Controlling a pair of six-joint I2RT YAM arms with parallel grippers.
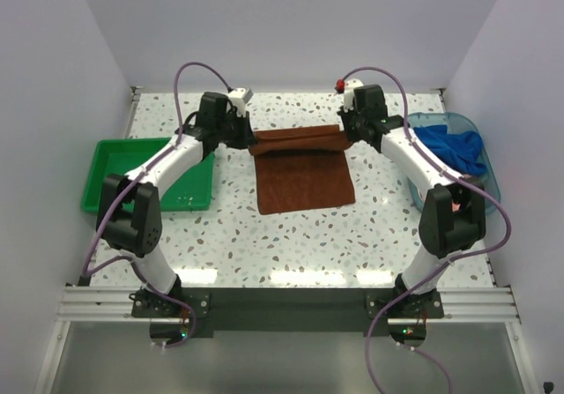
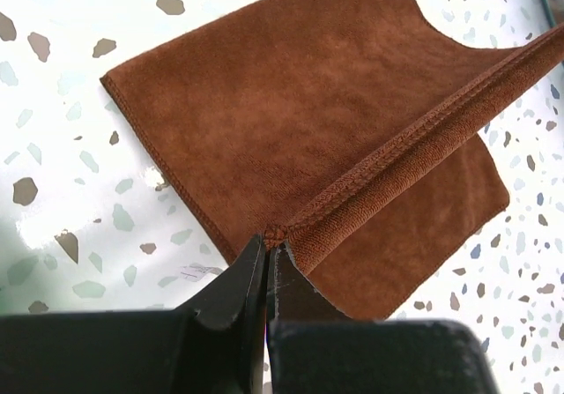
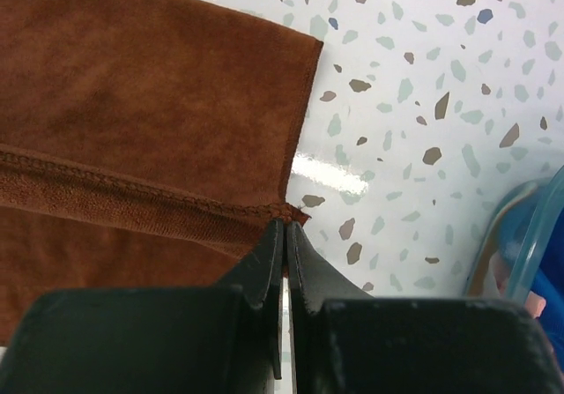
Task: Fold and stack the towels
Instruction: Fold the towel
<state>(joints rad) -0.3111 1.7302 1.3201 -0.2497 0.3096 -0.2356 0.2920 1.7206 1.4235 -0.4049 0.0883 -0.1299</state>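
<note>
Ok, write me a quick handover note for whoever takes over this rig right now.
Left gripper: shut on the rust-brown towel at its far left corner.
Right gripper: shut on its far right corner.
The far edge is lifted; the rest lies flat mid-table. The blue towel sits crumpled in the tub on the right.
Done: both corners gripped.
Left: finish this fold, fold the blue towel, stack them.

Two white-shelled arms with black joints, left arm (image 1: 172, 158) and right arm (image 1: 412, 154), trail purple cables (image 1: 176, 90); the left gripper (image 2: 267, 246) ends in tapered black fingers (image 2: 231, 293).
</note>
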